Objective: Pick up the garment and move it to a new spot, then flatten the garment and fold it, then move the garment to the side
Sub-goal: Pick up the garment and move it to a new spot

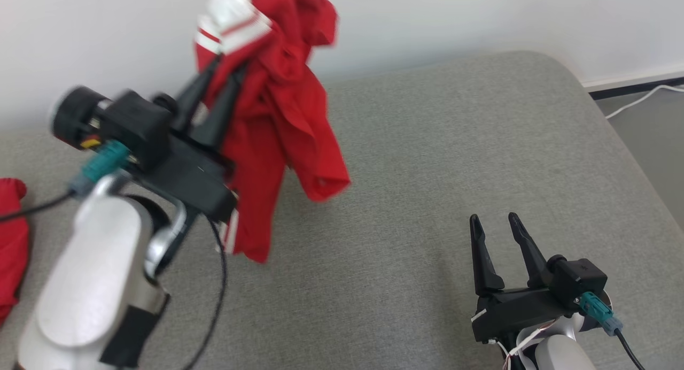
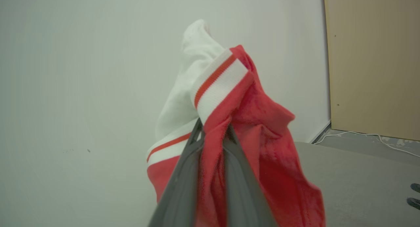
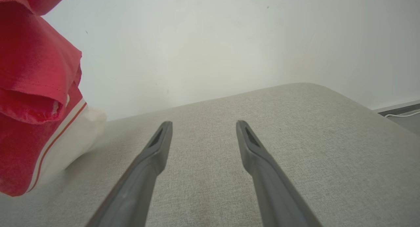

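Head view first, and the grey cushion (image 1: 427, 145) took up most of it, spreading out under and ahead of both grippers, with the pale wall (image 1: 481, 17) rising beyond their fingertips. Next in size was the garment (image 1: 278, 108): red, bunched, and dangling from the left gripper (image 1: 227, 70), which was up well above the cushion. Its fingers were nearly together, pinched on a thick fold of red fabric. The left wrist view had that fold squeezed between them, while a white band (image 2: 220, 82) with a red stripe flopped over past the tips. Held by one gather like that, the rest fell in loose drapes below the gripper. To my eye that was a carry grip, meant to lift the bundle clear for the move to a fresh spot. Whether the lowest folds brushed the cushion or hung just above it, I could not tell. Over to the right gripper (image 1: 492, 217): low over the cushion, fingers spread wide, nothing between them, well apart from the garment, likely kept free to help with the flattening. Another red cloth (image 1: 10, 241) lay off to the outer side of the left gripper, and a thin white cable (image 1: 641, 100) trailed away past the right gripper.
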Controlling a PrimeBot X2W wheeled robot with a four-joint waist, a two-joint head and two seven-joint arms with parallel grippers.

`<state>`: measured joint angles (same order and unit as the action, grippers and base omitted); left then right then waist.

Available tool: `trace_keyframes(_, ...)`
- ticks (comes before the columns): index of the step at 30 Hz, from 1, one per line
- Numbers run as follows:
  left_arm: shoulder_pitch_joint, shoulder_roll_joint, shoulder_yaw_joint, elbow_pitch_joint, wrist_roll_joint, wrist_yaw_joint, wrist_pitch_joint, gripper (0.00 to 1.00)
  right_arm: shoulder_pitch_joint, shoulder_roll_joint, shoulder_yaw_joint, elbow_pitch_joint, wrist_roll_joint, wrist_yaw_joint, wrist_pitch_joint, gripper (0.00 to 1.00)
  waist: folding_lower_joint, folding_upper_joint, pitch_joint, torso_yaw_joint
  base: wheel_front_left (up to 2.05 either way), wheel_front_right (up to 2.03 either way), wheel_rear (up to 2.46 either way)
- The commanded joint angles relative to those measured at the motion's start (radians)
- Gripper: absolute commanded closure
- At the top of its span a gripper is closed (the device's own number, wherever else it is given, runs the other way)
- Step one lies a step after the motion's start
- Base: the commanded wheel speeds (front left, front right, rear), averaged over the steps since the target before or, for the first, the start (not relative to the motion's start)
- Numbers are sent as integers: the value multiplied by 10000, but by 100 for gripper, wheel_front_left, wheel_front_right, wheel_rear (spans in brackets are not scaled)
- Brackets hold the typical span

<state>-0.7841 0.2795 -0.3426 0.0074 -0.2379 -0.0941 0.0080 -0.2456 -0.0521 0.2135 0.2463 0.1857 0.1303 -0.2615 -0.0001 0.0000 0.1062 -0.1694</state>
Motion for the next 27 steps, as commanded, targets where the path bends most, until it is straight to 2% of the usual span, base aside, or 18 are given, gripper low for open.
trace_keyframes(1, 264, -47, -110, -138, 55, 32, 34, 100, 96, 18, 1, -15, 66, 8, -50, 0, 1, 0, -9, -165, 0, 0, 0)
trace_keyframes(5, 818, -234, -499, -345, -1, 87, 155, 100, 121, 22, -39, -21, 38, 8, -50, 0, 1, 0, -27, -267, 0, 0, 0)
trace_keyframes(10, 1553, -637, -624, 179, -327, 347, -110, 100, 115, 23, 3, -17, 69, 8, -50, 0, 1, 0, -21, -324, 0, 0, 0)
trace_keyframes(16, 2084, -1291, -964, 1757, -668, 300, -782, 100, 25, 21, 57, 18, -10, 8, -50, 0, 1, 0, 36, -324, 0, 0, 0)
trace_keyframes(18, 2051, -1597, -1245, 2947, -729, 170, -1335, 100, -63, 21, 160, 51, -10, 8, -50, 0, 1, 0, 74, -389, 0, 0, 0)
trace_keyframes(19, 2022, -1653, -1322, 3246, -734, 173, -1456, 90, -63, 21, 178, 52, -6, 8, -50, 0, 1, 0, 82, -405, 0, 0, 0)
trace_keyframes(20, 1929, -1748, -1477, 3724, -721, 88, -1684, 25, -54, 20, 208, 71, 12, 8, -50, 0, 1, 0, 103, -439, 0, 0, 0)
trace_keyframes(21, 1929, -1748, -1477, 3724, -721, 88, -1684, 25, -54, 20, 208, 71, 12, 8, -50, 0, 1, 0, 103, -439, 0, 0, 0)
trace_keyframes(22, 1901, -1795, -1551, 3963, -726, 88, -1772, 0, -54, 20, 209, 87, 24, 8, -50, 0, 1, 0, 106, -450, 0, 0, 0)
trace_keyframes(27, 1808, -2042, -1951, 4655, -833, 1, -2229, 0, 30, 20, 108, 116, 53, 8, -50, 0, 1, 0, 77, -408, 0, 0, 0)
